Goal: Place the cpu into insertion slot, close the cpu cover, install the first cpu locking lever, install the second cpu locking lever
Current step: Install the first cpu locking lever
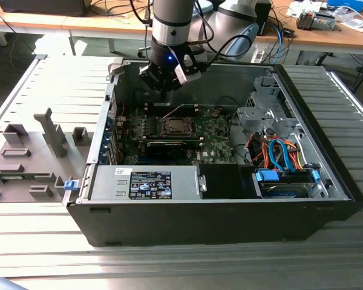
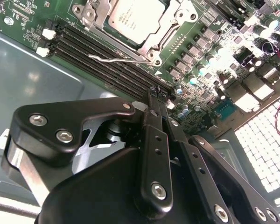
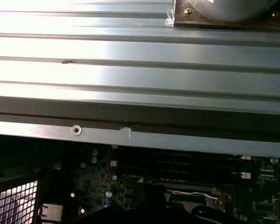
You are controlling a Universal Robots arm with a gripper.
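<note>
In the second wrist view the cpu (image 2: 133, 16) lies flat in the insertion slot, its silver top showing through the cpu cover (image 2: 165, 33), which is folded down around it. A thin silver locking lever (image 2: 109, 58) sticks out loose along the socket's edge, and the first wrist view shows the lever (image 3: 191, 192) too. My gripper (image 2: 159, 94) is shut with nothing between its black fingers and hovers a short way off the socket, over the memory slots. In the exterior view the gripper (image 1: 169, 95) hangs just behind the insertion slot (image 1: 176, 125), near the case's far wall.
The open black case (image 1: 97, 211) lies on a slatted metal table. Inside are a labelled power supply (image 1: 150, 183), blue and orange cables (image 1: 278, 154) and a metal drive cage (image 1: 260, 115). Grey fixtures (image 1: 30, 157) stand at the exterior view's left. Black memory slots (image 2: 107, 70) run beside the socket.
</note>
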